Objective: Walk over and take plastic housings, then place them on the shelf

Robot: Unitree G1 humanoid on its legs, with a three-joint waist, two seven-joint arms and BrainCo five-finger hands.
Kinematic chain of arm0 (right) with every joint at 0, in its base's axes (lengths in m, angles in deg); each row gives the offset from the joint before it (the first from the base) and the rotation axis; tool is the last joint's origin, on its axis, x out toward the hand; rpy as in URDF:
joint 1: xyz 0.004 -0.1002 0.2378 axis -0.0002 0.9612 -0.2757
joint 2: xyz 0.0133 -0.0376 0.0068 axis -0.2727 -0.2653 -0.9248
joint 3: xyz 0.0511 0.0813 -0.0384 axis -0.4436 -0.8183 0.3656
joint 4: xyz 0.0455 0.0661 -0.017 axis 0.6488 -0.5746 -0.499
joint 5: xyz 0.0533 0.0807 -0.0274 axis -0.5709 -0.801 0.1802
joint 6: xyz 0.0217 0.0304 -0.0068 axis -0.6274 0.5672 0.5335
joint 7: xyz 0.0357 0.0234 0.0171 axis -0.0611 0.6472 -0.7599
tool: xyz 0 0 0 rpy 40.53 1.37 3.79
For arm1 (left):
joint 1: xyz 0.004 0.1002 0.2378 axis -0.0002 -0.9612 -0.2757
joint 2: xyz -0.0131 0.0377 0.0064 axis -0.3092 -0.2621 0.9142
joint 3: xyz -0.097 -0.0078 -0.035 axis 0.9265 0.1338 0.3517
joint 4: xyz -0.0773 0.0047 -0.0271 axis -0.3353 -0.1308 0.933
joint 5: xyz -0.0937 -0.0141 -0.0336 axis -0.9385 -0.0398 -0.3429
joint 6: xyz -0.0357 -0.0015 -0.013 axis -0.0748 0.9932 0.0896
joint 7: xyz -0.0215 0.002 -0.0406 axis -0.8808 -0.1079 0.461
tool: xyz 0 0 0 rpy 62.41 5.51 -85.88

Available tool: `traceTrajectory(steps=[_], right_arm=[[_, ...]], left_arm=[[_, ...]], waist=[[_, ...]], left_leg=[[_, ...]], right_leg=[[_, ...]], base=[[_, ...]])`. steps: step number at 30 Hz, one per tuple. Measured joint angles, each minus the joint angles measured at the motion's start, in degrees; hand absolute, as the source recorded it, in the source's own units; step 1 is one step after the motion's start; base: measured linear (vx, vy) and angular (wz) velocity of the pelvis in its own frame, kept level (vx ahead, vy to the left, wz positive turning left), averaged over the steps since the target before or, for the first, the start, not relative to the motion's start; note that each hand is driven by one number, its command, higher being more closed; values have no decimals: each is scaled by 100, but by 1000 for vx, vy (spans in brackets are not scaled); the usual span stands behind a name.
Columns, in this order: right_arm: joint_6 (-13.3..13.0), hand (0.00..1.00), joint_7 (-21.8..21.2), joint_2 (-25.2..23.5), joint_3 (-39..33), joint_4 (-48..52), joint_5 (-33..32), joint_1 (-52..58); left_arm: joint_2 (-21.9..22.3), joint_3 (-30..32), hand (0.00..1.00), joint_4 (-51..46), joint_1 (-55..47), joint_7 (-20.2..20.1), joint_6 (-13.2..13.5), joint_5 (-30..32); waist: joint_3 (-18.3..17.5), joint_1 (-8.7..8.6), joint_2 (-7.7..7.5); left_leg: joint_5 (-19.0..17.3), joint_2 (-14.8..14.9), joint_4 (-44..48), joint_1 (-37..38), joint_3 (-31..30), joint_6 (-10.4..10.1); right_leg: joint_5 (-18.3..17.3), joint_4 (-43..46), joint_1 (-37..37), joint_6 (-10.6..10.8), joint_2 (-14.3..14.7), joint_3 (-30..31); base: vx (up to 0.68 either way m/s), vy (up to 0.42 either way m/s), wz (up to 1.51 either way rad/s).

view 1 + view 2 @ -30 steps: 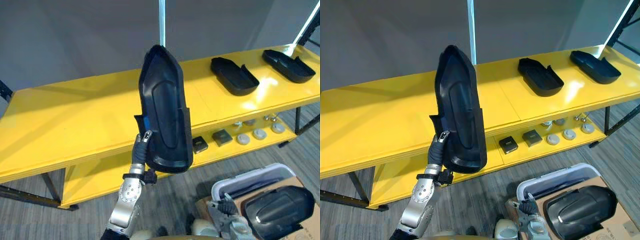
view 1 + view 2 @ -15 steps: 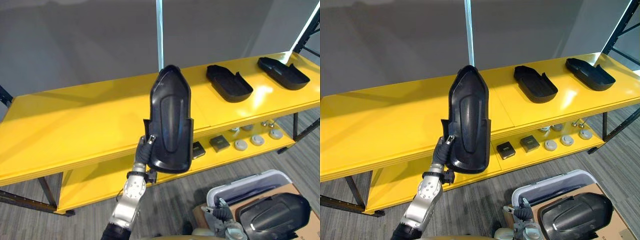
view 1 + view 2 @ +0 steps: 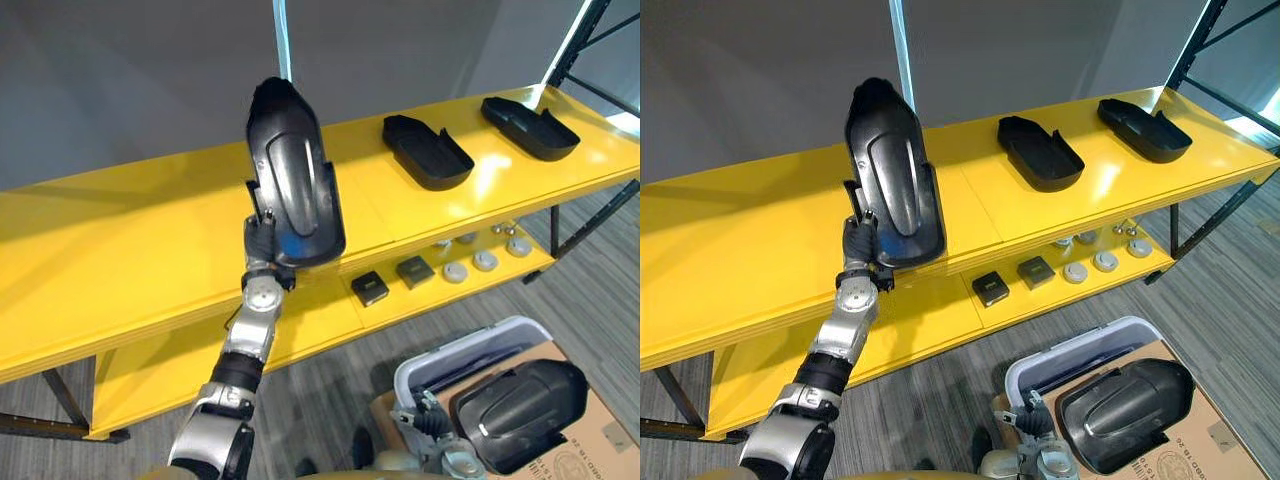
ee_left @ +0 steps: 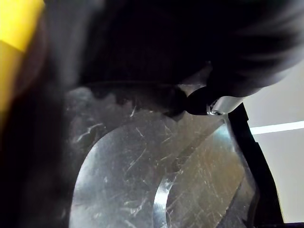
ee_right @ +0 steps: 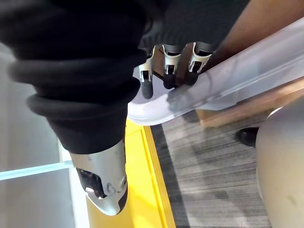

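My left hand (image 3: 262, 238) is shut on the lower end of a long black plastic housing (image 3: 290, 165), which it holds upright over the front part of the yellow shelf top (image 3: 120, 230). Whether the housing touches the board I cannot tell. In the left wrist view its scratched glossy surface (image 4: 142, 180) lies right before the hand. Two more black housings (image 3: 425, 152) (image 3: 528, 127) lie on the shelf to the right. Another housing (image 3: 515, 400) rests on a cardboard box (image 3: 595, 440) at the lower right. My right hand (image 3: 428, 422) hangs low beside it, with relaxed fingers (image 5: 168, 80) by the bin's rim.
A white plastic bin (image 3: 450, 350) stands against the cardboard box on the grey floor. The lower yellow shelf carries small black blocks (image 3: 370, 288) and grey discs (image 3: 485, 261). A metal post (image 3: 281, 40) rises behind the shelf, and a dark rack frame (image 3: 575, 30) stands at the far right.
The left arm has stretched out and carried the housing away from me, to above the shelf top. The view has shifted with the robot. The right hand stays low by the bin.
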Motion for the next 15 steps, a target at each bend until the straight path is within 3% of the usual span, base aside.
traceTrajectory(steps=[6, 15], right_arm=[[-70, 0, 0, 14, 7, 190, 5, -6], [-59, 0, 14, 38, -14, 245, -59, -22]], left_arm=[[5, 169, 100, 548, 855, 134, -16, -408], [-9, 525, 100, 636, 938, 130, -235, -387]], waist=[[207, -84, 13], [350, -77, 175]], left_leg=[[-3, -15, 2, -201, 139, 2], [-2, -18, 3, -178, 148, 1]], right_leg=[[11, 76, -286, -10, 1, 171], [29, 90, -280, -26, 7, 213]], base=[[-6, 4, -14], [-9, -5, -3]])
